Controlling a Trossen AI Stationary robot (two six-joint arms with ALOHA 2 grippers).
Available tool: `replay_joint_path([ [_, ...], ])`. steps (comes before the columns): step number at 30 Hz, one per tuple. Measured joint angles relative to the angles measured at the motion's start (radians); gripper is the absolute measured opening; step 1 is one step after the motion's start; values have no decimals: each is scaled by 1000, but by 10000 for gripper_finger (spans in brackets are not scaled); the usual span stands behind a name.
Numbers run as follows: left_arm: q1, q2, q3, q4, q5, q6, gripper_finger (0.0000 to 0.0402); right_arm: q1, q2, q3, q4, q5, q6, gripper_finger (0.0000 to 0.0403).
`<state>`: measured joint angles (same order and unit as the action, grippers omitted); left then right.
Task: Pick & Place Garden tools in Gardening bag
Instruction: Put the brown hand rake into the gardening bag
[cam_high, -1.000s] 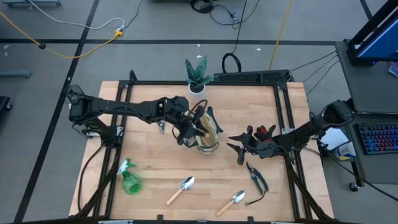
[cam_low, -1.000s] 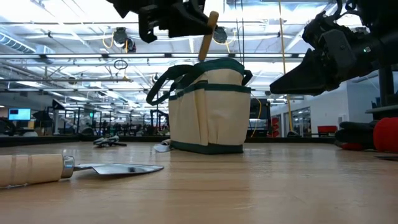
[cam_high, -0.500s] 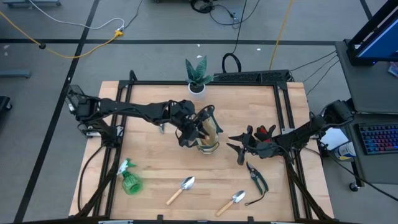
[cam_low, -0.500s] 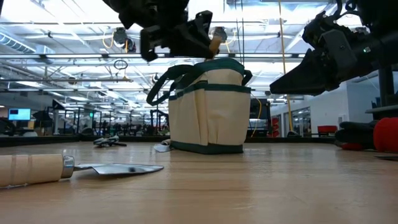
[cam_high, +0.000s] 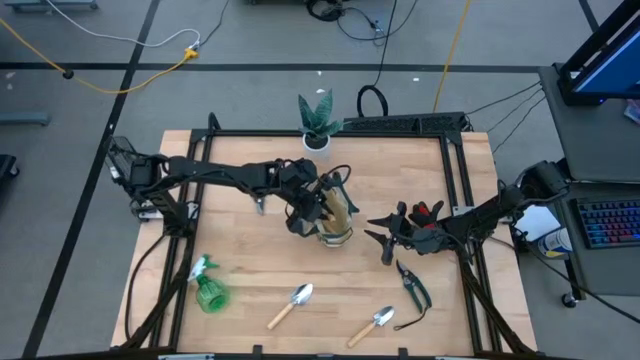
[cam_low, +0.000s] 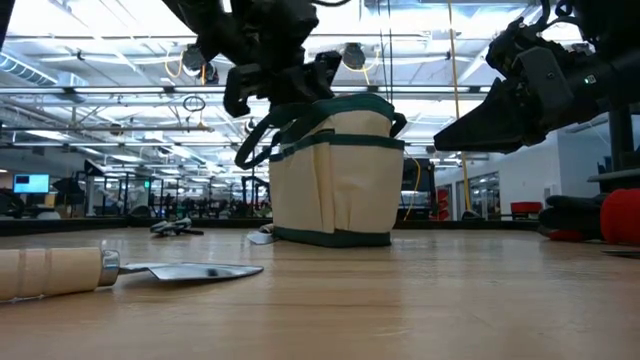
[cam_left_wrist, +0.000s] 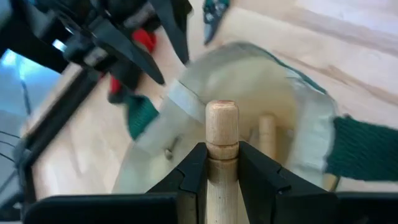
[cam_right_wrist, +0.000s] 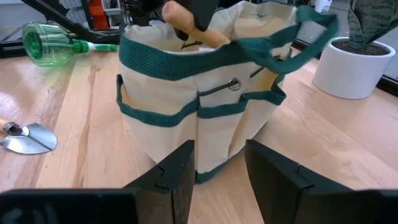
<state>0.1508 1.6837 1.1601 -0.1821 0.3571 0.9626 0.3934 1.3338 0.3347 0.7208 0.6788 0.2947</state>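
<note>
— What does the worktop (cam_high: 250, 270) look like?

— Pale wood planks inside a black frame, on a grey floor with cables trailing across it. In the low view a big hall stretches behind, with ceiling lights and rows of equipment.

— And the bag?

— The beige bag (cam_high: 337, 222) with green trim stands upright near the middle of the worktop. A plant (cam_high: 317, 120) in a white pot sits at the far edge behind it.

— The left tool?

— The left tool (cam_left_wrist: 222, 163) hangs right over the bag's open mouth, clenched on a wooden handle (cam_left_wrist: 222, 134) that points down into the bag. A second wooden handle (cam_left_wrist: 267, 134) already stands inside.

— The right one?

— The right tool (cam_high: 378, 236) hovers just right of the bag, facing it, fingers (cam_right_wrist: 176, 168) parted and holding nothing. A red item (cam_high: 428, 211) lies next to that arm.

— What lies loose?

— A green spray bottle (cam_high: 207, 287) lies on its side near the front left. Two trowels (cam_high: 293, 303) (cam_high: 374, 324) lie along the front edge, and the pruners (cam_high: 412, 286) lie at the front right, well apart from the bag.

— Anything beside the worktop?

— A desk with a keyboard (cam_high: 608, 222) stands to the right.
</note>
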Motion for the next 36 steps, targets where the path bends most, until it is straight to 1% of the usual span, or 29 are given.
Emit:
replay_joint_path([
  [9, 8, 53, 0, -47, 2, -32, 72, 0, 0, 0, 1, 0, 0, 134],
  [11, 7, 74, 3, -24, 8, -33, 72, 0, 0, 0, -2, 0, 0, 134],
  [14, 3, 89, -1, -48, 9, -42, 72, 0, 0, 0, -3, 0, 0, 134],
  [16, 0, 102, 3, -25, 9, -45, 72, 0, 0, 0, -8, 0, 0, 134],
  [21, -5, 120, 2, -27, 8, -52, 72, 0, 0, 0, -13, 0, 0, 134],
  [27, -12, 130, 1, -41, 7, -102, 72, 0, 0, 0, -15, 0, 3, 134],
  [32, -28, 130, 1, -37, -36, -111, 76, 0, 0, 0, -16, 0, 4, 134],
  [36, -43, 130, 1, -33, -72, -120, 96, 0, 0, 0, -16, 0, 4, 134],
])
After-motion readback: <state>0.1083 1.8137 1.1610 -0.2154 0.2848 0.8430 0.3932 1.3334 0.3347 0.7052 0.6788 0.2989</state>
